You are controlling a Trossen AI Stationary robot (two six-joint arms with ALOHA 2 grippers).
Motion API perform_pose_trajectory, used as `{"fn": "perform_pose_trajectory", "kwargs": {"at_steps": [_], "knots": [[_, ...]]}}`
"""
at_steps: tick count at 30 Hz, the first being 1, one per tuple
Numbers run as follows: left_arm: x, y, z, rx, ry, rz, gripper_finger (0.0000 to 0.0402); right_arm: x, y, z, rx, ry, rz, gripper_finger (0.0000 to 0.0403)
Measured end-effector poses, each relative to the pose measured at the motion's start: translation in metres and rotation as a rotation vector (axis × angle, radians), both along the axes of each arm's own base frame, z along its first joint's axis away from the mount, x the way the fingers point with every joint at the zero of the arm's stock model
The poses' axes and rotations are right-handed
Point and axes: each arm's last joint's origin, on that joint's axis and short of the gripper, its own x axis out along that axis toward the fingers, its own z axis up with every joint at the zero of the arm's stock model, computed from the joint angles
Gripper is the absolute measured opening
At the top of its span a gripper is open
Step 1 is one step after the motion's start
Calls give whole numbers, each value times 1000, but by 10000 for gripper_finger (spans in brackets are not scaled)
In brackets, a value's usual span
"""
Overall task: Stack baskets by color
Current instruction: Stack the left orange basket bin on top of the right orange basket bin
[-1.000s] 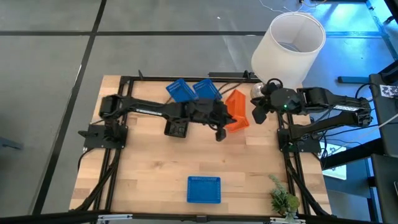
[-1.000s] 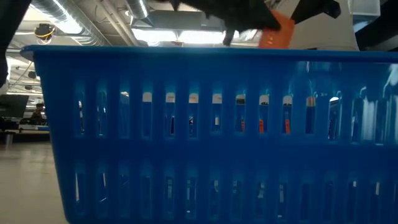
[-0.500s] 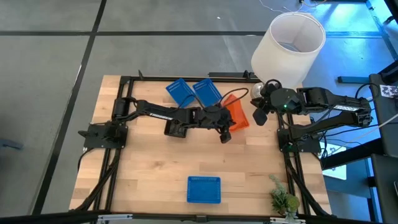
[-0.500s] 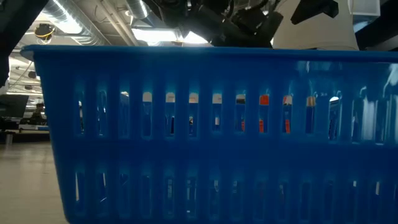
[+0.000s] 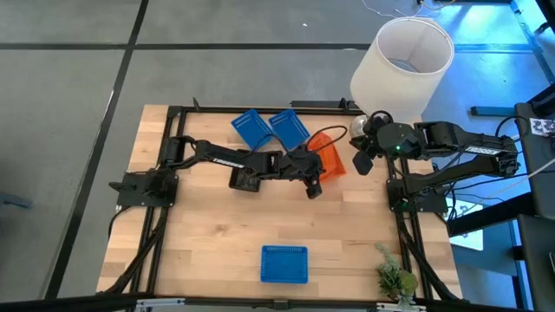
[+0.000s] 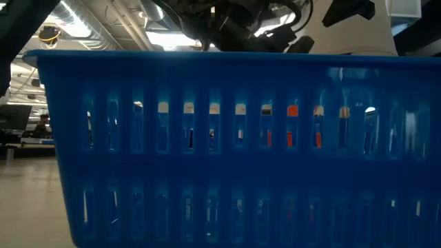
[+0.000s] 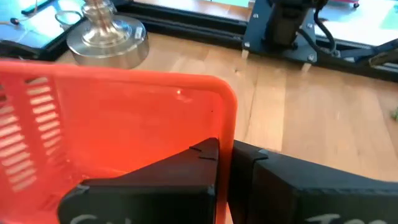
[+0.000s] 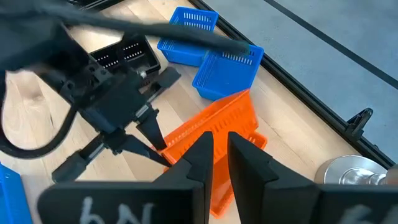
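Note:
My left gripper (image 5: 315, 176) reaches to the table's middle and is shut on an orange basket (image 5: 329, 156). Two blue baskets (image 5: 251, 127) (image 5: 289, 126) lie tilted against each other by the far edge. A black basket (image 5: 245, 179) sits under the left arm. A third blue basket (image 5: 284, 263) rests flat near the front edge and fills the low view (image 6: 220, 151). My right gripper (image 5: 359, 161) hangs raised at the table's right side. Its fingers (image 8: 219, 152) stand a narrow gap apart with nothing between them. My left gripper holds the orange basket by one wall close to a corner (image 7: 227, 127), with one finger inside the basket and one outside. The fingers come from the table's left, slanting down. The basket sits tilted in the hold; whether it touches the table I cannot tell.
A large white lampshade (image 5: 403, 61) stands off the far right corner, with a round metal base (image 5: 359, 127) beside it. A small green plant (image 5: 395, 277) is at the near right corner. Black frame rails (image 5: 260, 108) border the table. Bare wood lies in the middle front.
My left gripper has gone down toward the table with the orange basket and tipped lower. The basket showed above the near blue basket's rim in the low view and has sunk below it. It lies flatter than before.

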Motion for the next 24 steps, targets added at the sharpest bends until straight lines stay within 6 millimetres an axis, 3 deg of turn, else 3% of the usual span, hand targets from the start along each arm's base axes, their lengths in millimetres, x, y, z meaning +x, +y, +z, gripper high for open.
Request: {"fn": "perform_pose_trajectory", "kwargs": {"at_steps": [6,14,24], "knots": [[0,0,-10,-3,56,-2,0,0,0,0,0,0,-1,48],[-20,-1,8,-11,193,-8,0,0,0,0,0,0,0,48],[-20,13,23,-46,290,-2,0,0,0,0,-1,1,0,48]]}}
